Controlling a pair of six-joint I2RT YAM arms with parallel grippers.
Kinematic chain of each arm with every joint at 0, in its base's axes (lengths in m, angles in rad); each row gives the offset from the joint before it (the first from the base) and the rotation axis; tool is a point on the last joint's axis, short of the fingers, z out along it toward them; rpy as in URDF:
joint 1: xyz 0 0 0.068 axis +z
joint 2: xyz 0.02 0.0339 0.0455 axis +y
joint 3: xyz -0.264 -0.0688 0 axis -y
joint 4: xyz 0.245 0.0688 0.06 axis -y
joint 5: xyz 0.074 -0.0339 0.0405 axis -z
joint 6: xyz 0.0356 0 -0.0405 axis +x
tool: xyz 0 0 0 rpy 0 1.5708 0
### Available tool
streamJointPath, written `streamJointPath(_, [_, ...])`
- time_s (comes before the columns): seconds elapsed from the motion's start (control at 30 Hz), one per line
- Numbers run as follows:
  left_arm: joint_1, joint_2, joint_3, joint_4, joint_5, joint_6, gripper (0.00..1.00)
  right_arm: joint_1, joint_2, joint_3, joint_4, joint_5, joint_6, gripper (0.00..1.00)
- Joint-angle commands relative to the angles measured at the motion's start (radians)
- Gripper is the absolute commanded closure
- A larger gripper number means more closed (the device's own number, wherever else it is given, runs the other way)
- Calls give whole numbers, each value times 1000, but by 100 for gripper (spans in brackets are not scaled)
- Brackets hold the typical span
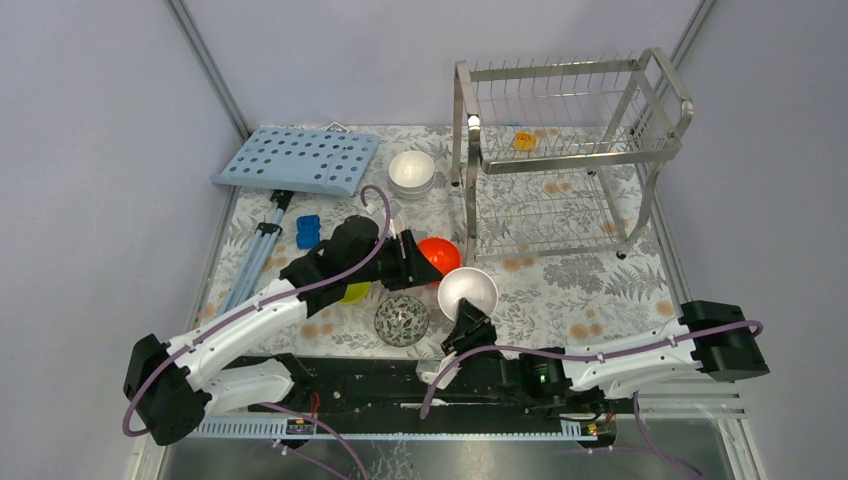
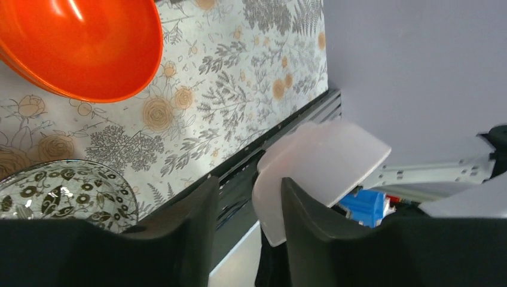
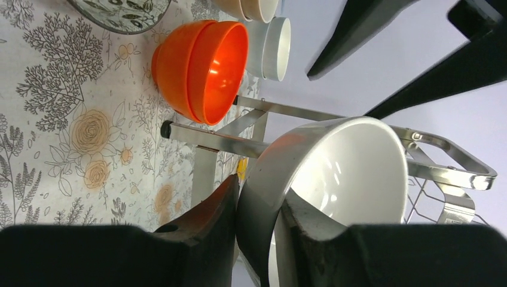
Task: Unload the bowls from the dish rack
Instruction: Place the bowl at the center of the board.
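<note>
My right gripper (image 1: pixel 468 318) (image 3: pixel 260 194) is shut on the wall of a glossy white bowl (image 1: pixel 470 290) (image 3: pixel 353 173), which it holds tilted above the mat. The left gripper (image 1: pixel 425 268) (image 2: pixel 250 185) is open. The same white bowl's (image 2: pixel 329 155) rim sits beyond its fingertips. An orange-red bowl (image 1: pixel 440 255) (image 2: pixel 78 42) (image 3: pixel 209 66) rests on the mat beside the left gripper. The speckled bowl (image 1: pixel 402 321) (image 2: pixel 60 191) lies in front. A lime-green bowl (image 1: pixel 354 293) peeks from under the left arm. Another white bowl (image 1: pixel 412 170) stands near the dish rack (image 1: pixel 570 150), which holds only a yellow clip (image 1: pixel 523 140).
A light-blue perforated board (image 1: pixel 297 160) leans at the back left. A small blue block (image 1: pixel 307 232) and a folded grey stand (image 1: pixel 255 255) lie below it. Grey walls close in the mat on the left, right and back.
</note>
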Motion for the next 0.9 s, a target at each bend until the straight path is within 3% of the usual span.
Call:
streamJointPath(0.0, [0,-38,99,-71,-101,103,38,7,-25,95,-117,2,108,100])
streamJointPath(0.13, [-1,-97,145,-159,-249,227,7,8,-43,140,-230,-37,182,100])
streamJointPath(0.27, [-37,-151,157,-159,-318,345,1,9,-54,181,-334,-70,250,100])
streamJointPath(0.4, [-193,-109,203,-195,-452,441,2,8,-49,222,-419,-94,308,100])
streamJointPath(0.57, [-372,40,307,-287,-624,485,17,8,-42,229,-451,-89,326,100])
streamJointPath(0.87, [-388,157,352,-306,-653,490,57,12,-48,245,-447,-88,336,100])
